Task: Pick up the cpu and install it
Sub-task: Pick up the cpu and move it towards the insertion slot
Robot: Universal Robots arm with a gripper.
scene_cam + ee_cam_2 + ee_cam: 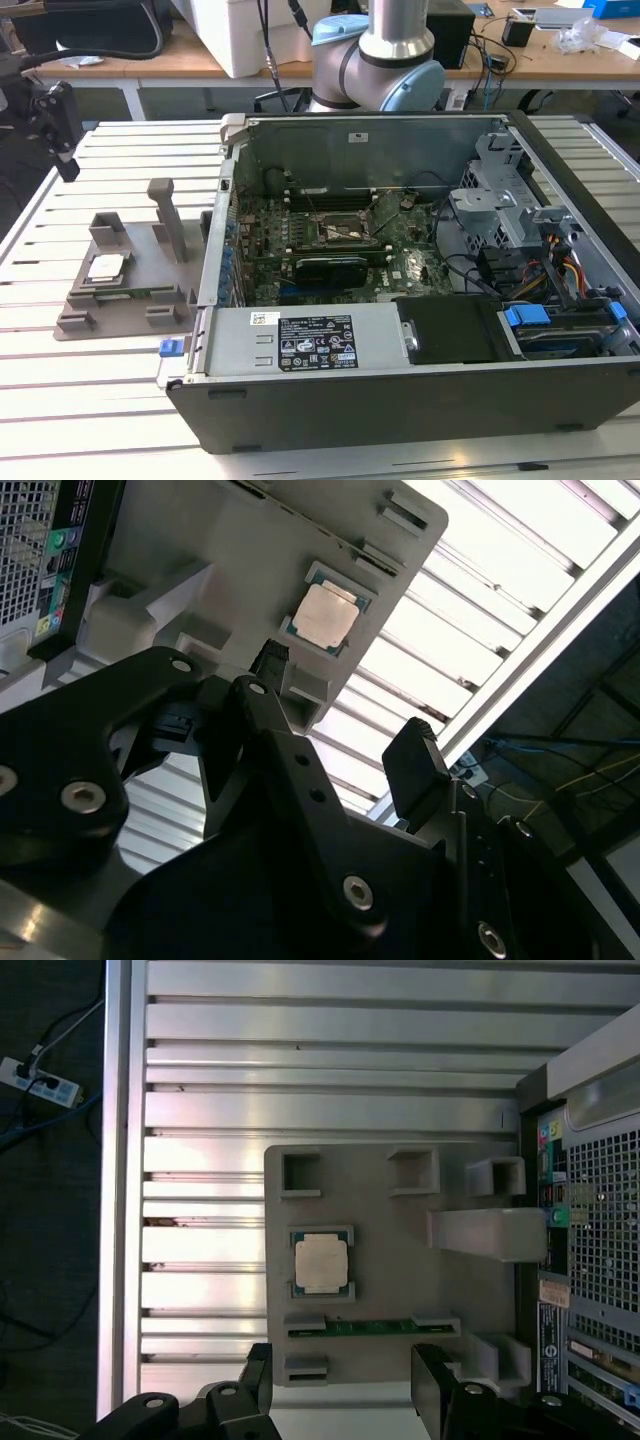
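Start at the exterior view's left: the grey plastic holder (pixel 150 265) sits on the slatted tabletop (pixel 120 390), and the cpu (pixel 105 267) lies flat in its square recess, silvery top up. A tall post (pixel 165 215) stands up from the holder, on the side towards the computer case (pixel 400 400) just beside it.

In both wrist views your end effector (pixel 345 1360) (pixel 345 715) hangs above the holder (pixel 400 1260) (pixel 220 540) with its two black fingers (pixel 258 1380) spread wide and nothing between them. The cpu (pixel 321 1263) (pixel 327 617) lies out ahead of the fingertips, about in line with the gap between them, clearly apart from both and touching neither. A thin green strip (pixel 370 1327) sits in a slot of the holder between the cpu and the fingers.

Moving towards the exterior view's right, the case lies open on its side. On its green motherboard (pixel 400 270) you see the black-framed square socket (pixel 345 232), with a long black expansion card (pixel 330 268) just beside it. Behind the case, the arm (pixel 385 45) rises out of the top of the exterior view.
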